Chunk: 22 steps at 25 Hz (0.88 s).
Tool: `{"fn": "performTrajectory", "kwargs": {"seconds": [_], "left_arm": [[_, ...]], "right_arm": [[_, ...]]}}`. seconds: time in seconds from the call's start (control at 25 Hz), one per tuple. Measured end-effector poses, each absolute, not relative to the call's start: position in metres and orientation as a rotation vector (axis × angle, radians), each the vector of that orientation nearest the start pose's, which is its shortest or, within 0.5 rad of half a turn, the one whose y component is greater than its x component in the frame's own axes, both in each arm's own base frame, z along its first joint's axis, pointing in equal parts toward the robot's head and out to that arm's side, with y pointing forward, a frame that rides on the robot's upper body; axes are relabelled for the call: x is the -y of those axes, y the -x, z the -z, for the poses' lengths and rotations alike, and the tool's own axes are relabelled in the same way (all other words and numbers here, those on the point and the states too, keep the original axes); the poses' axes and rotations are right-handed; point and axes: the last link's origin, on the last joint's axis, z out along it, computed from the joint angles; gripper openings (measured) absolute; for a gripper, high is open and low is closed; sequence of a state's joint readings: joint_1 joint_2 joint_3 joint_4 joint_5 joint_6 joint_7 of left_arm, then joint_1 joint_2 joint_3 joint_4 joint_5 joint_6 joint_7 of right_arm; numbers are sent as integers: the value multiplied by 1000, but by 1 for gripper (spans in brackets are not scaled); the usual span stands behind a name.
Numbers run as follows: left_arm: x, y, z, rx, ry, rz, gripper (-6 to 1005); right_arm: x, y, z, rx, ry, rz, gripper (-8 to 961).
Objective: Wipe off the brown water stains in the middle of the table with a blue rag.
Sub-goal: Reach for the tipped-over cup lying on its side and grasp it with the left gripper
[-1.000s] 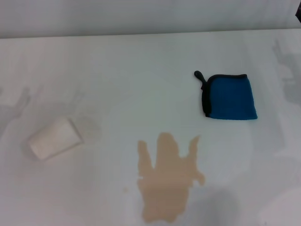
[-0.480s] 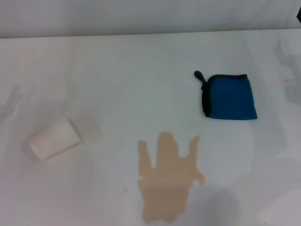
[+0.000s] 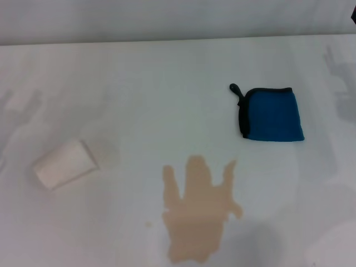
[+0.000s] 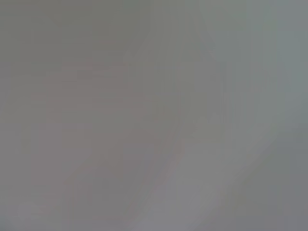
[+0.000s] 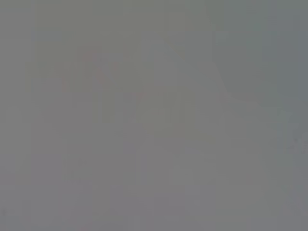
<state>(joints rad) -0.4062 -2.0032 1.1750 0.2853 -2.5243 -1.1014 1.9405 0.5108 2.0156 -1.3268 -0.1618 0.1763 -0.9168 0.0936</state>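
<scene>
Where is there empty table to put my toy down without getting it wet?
The table is bare along the far edge, behind the blue rag and the tipped paper cup, and between those two. Avoid the near middle: the brown water stains spread there.

On the table (image 3: 167,72) the brown water stains (image 3: 197,211) lie at the near edge, about midway across. The blue rag (image 3: 272,115) lies farther back and to the right, apart from them. A tipped paper cup (image 3: 64,164) lies on its side well to the left.
</scene>
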Motion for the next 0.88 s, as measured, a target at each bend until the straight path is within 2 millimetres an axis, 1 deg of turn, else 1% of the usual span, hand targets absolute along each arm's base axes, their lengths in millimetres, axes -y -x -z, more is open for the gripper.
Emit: {"fn": "performTrajectory", "kwargs": {"seconds": [0.12, 0.28, 0.4, 0.56, 0.72, 0.88], "left_arm": [[-364, 327, -42, 1162, 1757, 1145, 888], [-374, 314, -52, 1173, 1912, 1083, 888], [-380, 309, -62, 1198, 2041, 960, 888], [-391, 300, -81, 1298, 2180, 778, 888], [-397, 278, -104, 1278, 2328, 624, 888], [-402, 257, -126, 1307, 2443, 393, 887]], "right_arm": [[-378, -366, -65, -584, 1359, -491, 839], [-377, -367, -66, -585, 1358, -489, 838], [-377, -368, -66, -587, 1358, -487, 838], [-377, -368, -66, -583, 1361, -488, 837], [-378, -367, -67, -579, 1363, -487, 837], [-379, -366, -67, -574, 1368, -487, 836]]}}
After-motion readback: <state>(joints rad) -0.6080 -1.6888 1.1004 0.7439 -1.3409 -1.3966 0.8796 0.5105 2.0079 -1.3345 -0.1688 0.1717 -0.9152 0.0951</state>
